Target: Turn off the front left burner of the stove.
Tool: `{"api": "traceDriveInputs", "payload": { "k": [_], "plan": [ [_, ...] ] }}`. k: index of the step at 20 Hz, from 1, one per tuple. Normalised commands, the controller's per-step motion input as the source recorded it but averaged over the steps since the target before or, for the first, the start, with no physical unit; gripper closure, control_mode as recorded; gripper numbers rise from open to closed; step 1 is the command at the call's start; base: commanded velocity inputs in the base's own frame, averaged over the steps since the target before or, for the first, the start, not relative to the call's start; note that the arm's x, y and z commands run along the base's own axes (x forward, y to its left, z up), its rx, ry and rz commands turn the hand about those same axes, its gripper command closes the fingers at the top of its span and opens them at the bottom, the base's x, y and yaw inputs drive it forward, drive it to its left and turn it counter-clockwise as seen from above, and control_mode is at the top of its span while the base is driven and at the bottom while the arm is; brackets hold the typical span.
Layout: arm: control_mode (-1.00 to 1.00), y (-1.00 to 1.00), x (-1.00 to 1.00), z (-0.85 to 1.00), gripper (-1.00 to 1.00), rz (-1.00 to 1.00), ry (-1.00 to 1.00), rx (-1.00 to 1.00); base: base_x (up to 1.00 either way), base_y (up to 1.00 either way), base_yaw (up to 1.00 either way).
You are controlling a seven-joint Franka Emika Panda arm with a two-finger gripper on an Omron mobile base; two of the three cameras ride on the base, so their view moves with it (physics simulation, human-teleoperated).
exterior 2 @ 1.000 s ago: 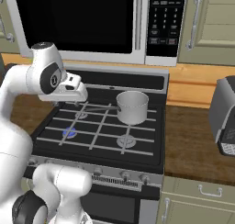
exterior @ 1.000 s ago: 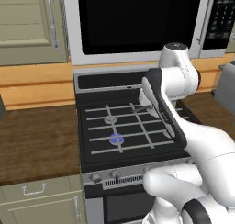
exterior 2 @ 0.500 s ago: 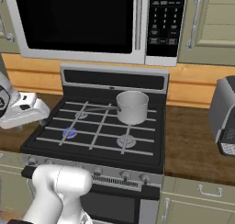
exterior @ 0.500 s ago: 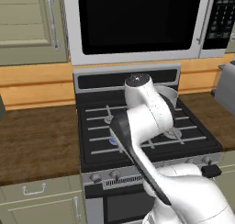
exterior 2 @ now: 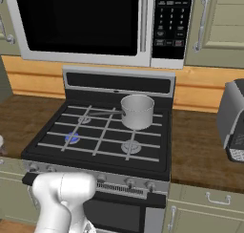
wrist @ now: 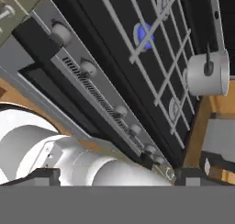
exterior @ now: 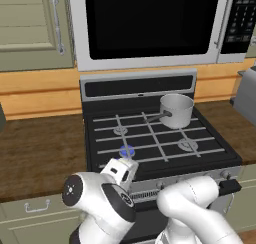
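Note:
The front left burner (exterior: 126,151) (exterior 2: 72,138) (wrist: 143,33) shows a blue flame disc under the grey grate bars. It belongs to the black stove (exterior: 140,86) (exterior 2: 119,84), whose silver front strip (wrist: 92,87) carries small round knobs (wrist: 88,68). My gripper (exterior: 121,169) (wrist: 117,177) hangs low at the stove's front left edge, just in front of the lit burner and above the knob strip. In the hand view its dark fingertips (wrist: 39,176) stand far apart with nothing between them. No knob is touched.
A steel saucepan (exterior: 176,110) (exterior 2: 137,111) (wrist: 207,73) sits on the back right burner, handle pointing left. A microwave (exterior: 150,23) (exterior 2: 81,22) hangs above the stove. A toaster (exterior 2: 233,120) stands on the right counter. Wooden counters (exterior: 40,153) flank the stove.
The arm has swung from high over the cooktop down to the stove's front left edge. The burner stays lit and the saucepan has not moved.

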Motion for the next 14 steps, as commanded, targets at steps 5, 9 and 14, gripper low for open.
{"api": "traceDriveInputs", "payload": {
  "k": [5,9,14],
  "plan": [
    [-1.00,0.36,-0.03,-0.54,-1.00,0.30,-0.12,-0.46,0.00,0.00,0.00],
    [-1.00,0.04,0.52,-0.49,-1.00,0.12,-0.03,-0.29,0.00,0.00,0.00],
    [-1.00,0.10,0.47,-0.54,-1.00,0.09,0.00,-0.18,0.00,0.00,0.00]
  ]
}}
